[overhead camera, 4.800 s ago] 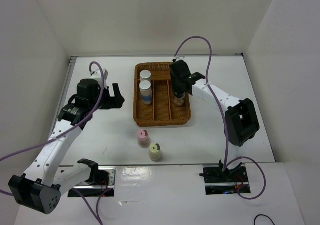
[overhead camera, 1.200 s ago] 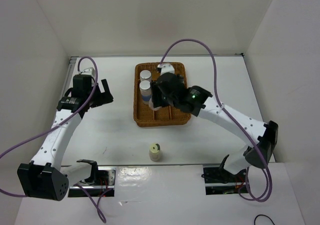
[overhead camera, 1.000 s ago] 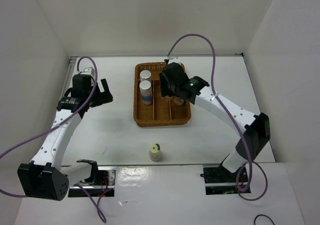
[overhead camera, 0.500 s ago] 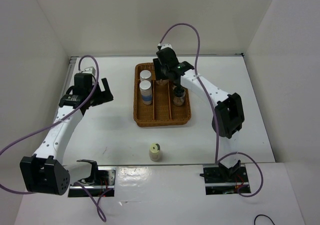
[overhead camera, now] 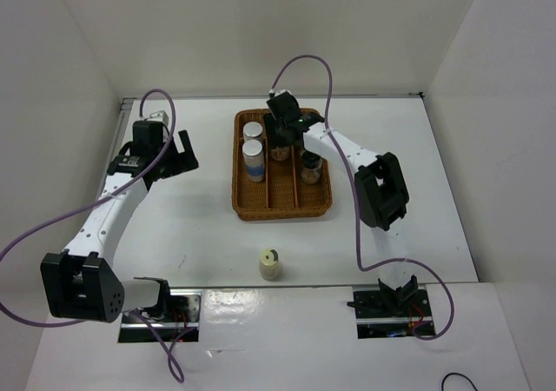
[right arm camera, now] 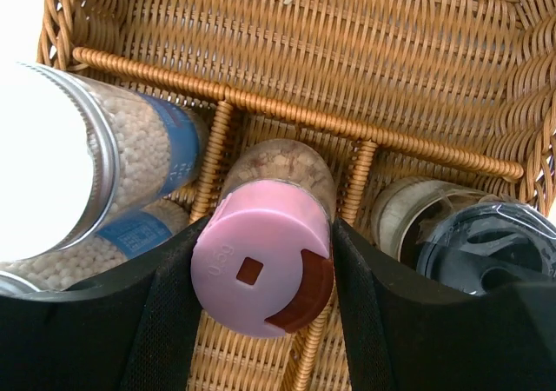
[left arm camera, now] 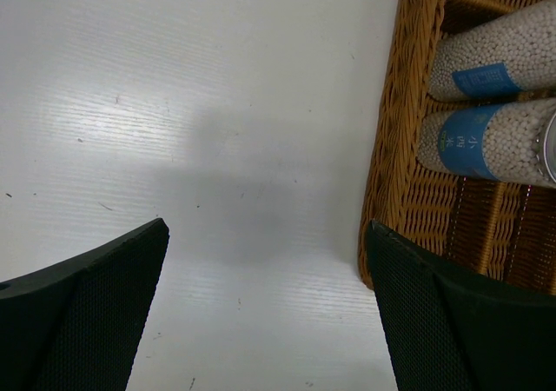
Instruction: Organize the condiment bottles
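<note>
My right gripper (overhead camera: 280, 141) (right arm camera: 263, 265) is shut on the pink-capped bottle (right arm camera: 261, 274), with a finger on each side of its cap. It holds the bottle upright over the far end of the wicker basket's (overhead camera: 282, 202) middle compartment. Two silver-capped, blue-labelled bottles (overhead camera: 253, 131) (overhead camera: 253, 152) stand in the left compartment and show in the left wrist view as bottles (left arm camera: 504, 56) (left arm camera: 486, 139). A black-topped bottle (overhead camera: 311, 167) (right arm camera: 482, 252) stands in the right compartment. The yellow-capped bottle (overhead camera: 270, 263) stands alone on the table near the front. My left gripper (overhead camera: 178, 159) (left arm camera: 265, 235) hangs open over bare table left of the basket.
The basket's rim (left arm camera: 391, 148) lies just right of my left fingers. White walls enclose the table at the back and on both sides. The right arm's purple cable loops above the far end of the basket.
My right arm has carried the pink-capped bottle from the basket's middle toward its far end. The left arm has drawn back slightly, still open.
</note>
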Controlling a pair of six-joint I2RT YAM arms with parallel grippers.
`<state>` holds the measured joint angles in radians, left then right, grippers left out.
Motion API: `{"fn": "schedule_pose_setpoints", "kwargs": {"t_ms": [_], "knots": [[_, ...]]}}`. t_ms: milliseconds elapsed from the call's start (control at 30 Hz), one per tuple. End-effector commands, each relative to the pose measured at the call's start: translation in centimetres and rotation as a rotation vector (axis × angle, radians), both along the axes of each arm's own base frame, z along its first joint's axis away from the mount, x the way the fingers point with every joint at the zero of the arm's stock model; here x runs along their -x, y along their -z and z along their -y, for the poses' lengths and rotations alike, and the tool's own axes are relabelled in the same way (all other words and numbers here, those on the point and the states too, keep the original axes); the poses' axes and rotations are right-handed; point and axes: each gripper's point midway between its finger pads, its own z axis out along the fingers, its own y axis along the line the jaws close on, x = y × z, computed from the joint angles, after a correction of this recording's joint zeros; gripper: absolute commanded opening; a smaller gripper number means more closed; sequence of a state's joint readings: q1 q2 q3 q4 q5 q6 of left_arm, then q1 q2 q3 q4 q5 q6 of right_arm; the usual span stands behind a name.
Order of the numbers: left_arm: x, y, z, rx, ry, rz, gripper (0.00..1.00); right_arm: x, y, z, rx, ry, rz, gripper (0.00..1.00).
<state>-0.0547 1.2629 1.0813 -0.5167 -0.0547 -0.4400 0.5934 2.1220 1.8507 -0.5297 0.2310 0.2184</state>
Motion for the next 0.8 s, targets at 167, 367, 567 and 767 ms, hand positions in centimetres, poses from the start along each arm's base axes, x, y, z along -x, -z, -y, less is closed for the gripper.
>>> {"fn": "schedule_pose_setpoints", "kwargs": {"t_ms": [167, 367, 567, 767], "knots": [[-2.0, -2.1, 0.4, 0.01, 0.037, 0.066, 1.0, -1.4, 1.2, 0.0, -0.024, -0.005, 0.004, 0.48], [-1.9, -2.3, 0.6, 0.017, 0.043, 0.066, 1.0, -1.3, 1.8, -0.3, -0.025, -0.018, -0.02, 0.69], [-1.9, -2.4, 0.8, 0.023, 0.05, 0.065, 1.0, -1.1, 0.6, -0.2, -0.04, -0.012, -0.009, 0.8], [-1.6, -2.6, 0.9, 0.041, 0.062, 0.074, 1.0, -0.6, -4.9, 0.3, -0.083, -0.001, 0.058, 0.83]]}}
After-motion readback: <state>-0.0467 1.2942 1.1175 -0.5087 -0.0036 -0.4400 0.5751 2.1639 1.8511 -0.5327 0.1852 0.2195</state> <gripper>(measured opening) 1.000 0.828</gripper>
